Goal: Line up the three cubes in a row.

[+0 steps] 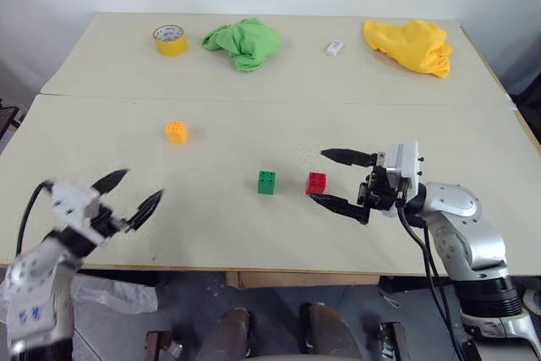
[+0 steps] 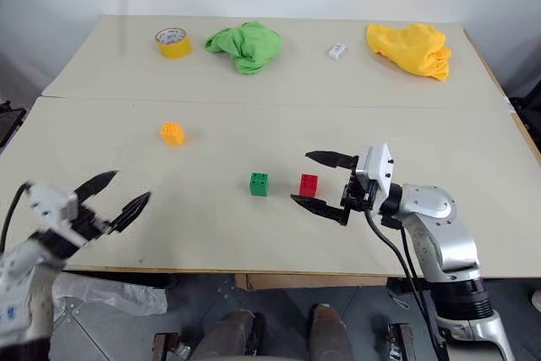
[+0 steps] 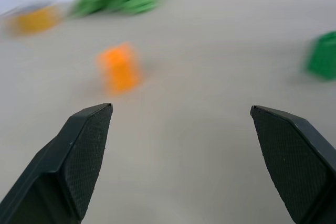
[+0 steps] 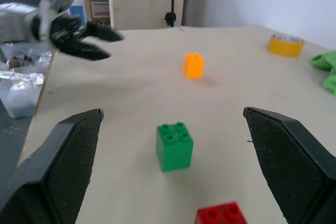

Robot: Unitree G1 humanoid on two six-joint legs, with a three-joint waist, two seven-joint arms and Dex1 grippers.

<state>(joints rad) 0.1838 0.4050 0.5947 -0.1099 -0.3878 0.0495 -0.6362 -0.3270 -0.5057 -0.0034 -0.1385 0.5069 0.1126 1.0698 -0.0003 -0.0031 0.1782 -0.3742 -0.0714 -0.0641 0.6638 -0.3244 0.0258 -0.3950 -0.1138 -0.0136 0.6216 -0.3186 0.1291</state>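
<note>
Cubes are sitting unaligned: green (image 1: pixel 266 182) and red (image 1: pixel 316 182) paired mid-worktop, orange (image 1: pixel 176 131) well apart toward the far left edge; both claws, left (image 1: pixel 135 194) and right (image 1: pixel 337 179), are gaping empty

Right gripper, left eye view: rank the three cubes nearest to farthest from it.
From the right gripper:
1. Red cube, between its open fingers.
2. Green cube, just beyond, toward the robot's left.
3. Orange-yellow cube, far left, farther up the table.

cube (image 1: pixel 266 182) left of cube (image 1: pixel 316 182) | third cube (image 1: pixel 176 131) farther left, behind
</note>
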